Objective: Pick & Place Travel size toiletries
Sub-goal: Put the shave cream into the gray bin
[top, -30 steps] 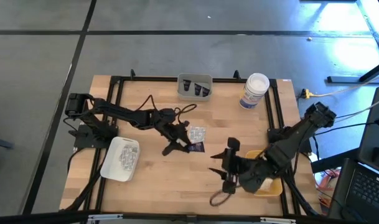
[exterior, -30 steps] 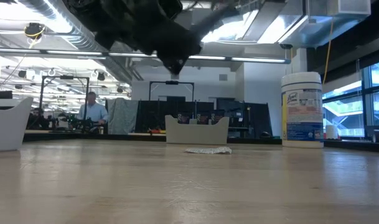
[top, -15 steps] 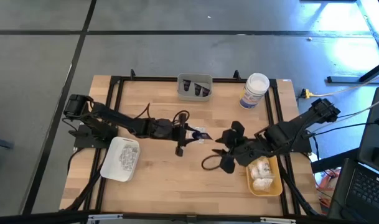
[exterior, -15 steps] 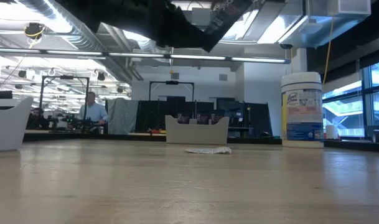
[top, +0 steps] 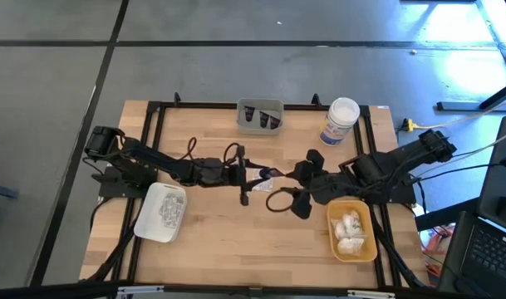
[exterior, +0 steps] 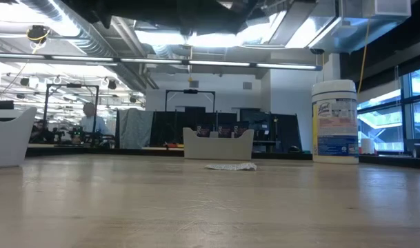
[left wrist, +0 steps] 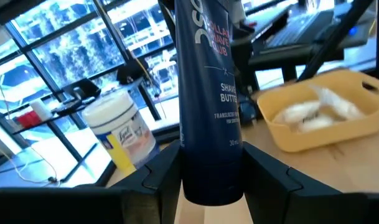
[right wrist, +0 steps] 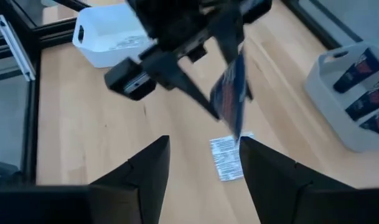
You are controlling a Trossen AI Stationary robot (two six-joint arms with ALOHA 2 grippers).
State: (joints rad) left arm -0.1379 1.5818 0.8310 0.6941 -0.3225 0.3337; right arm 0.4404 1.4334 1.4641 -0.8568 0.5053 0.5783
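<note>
My left gripper [top: 249,177] is over the middle of the table, shut on a dark blue tube [left wrist: 206,93] printed with white lettering. Facing it from the right, my right gripper [top: 296,186] stands open with nothing between its fingers [right wrist: 149,165]; in its wrist view the tube [right wrist: 231,93] is just ahead of them. A silvery packet [right wrist: 226,157] lies flat on the wood under the tube and also shows in the low view [exterior: 230,166]. My left gripper pinches the tube between its two fingers [left wrist: 161,171] at the tube's lower end [left wrist: 208,183]. The fingers come level from the table's left. The tube stands up from the fingers, lifted clear of the table.
A yellow tray [top: 352,231] with white bundles stands near the right front. A white tray [top: 159,212] with packets is at the left. A grey tray [top: 261,116] with dark tubes and a tall white jar [top: 340,120] stand at the far edge.
My left gripper has risen from the table with the dark tube, turned from pointing down to level, and gone toward the right arm. My right gripper has swung from the near edge toward the far edge and the tube, uncovering the yellow tray.
</note>
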